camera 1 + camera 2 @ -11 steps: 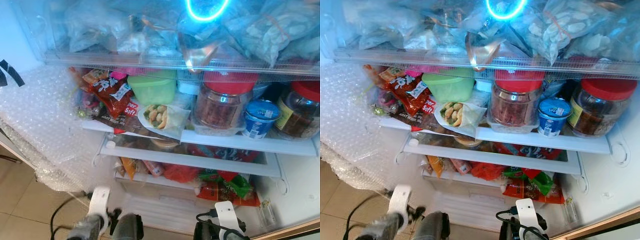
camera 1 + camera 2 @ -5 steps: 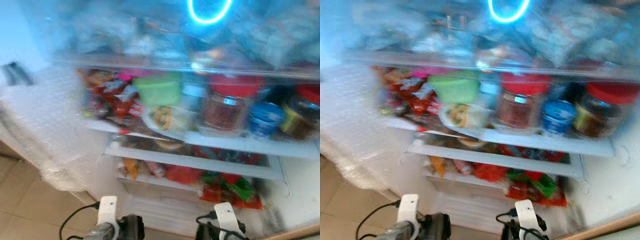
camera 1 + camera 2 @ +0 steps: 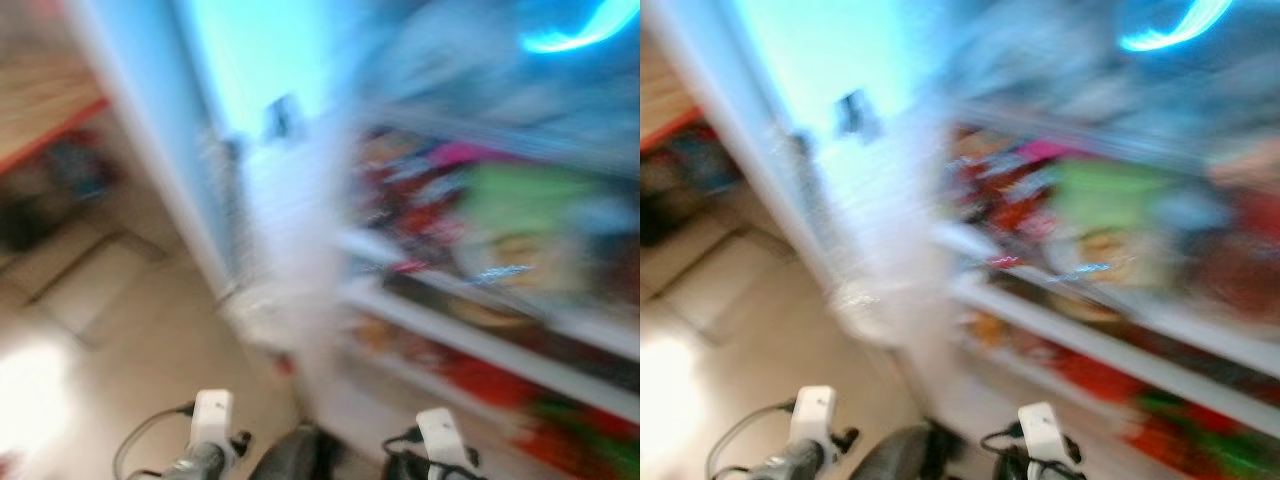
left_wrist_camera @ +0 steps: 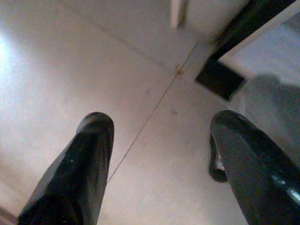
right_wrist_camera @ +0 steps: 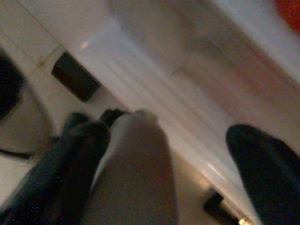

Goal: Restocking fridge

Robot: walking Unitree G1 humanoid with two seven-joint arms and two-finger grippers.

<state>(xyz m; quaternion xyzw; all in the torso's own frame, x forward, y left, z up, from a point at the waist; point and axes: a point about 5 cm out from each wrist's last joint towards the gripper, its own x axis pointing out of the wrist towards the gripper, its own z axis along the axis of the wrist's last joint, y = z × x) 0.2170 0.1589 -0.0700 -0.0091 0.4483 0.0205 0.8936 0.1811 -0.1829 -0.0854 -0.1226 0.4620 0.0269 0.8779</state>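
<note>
– Left gripper (image 4: 161,123), how does it stand?
– Fingers spread wide, nothing between them, hanging over bare floor (image 3: 120,330). A tile seam runs under it, and a dark foot (image 4: 220,77) sits at the floor's edge.
– Room to move?
– Open floor from 7 to 10 o'clock. At 12, a pale upright edge (image 3: 170,160), with bubble wrap (image 3: 290,230) just beside it.
– And the fridge (image 3: 470,335)?
– From 1 to 4 o'clock, badly blurred. White shelf edges slant down; a green tub (image 3: 520,200) sits among red packets.
– Right gripper (image 5: 168,131)?
– Fingers apart too, low by the fridge's base. A pale shape (image 5: 136,183) lies beside one finger; I cannot tell what it is.
</note>
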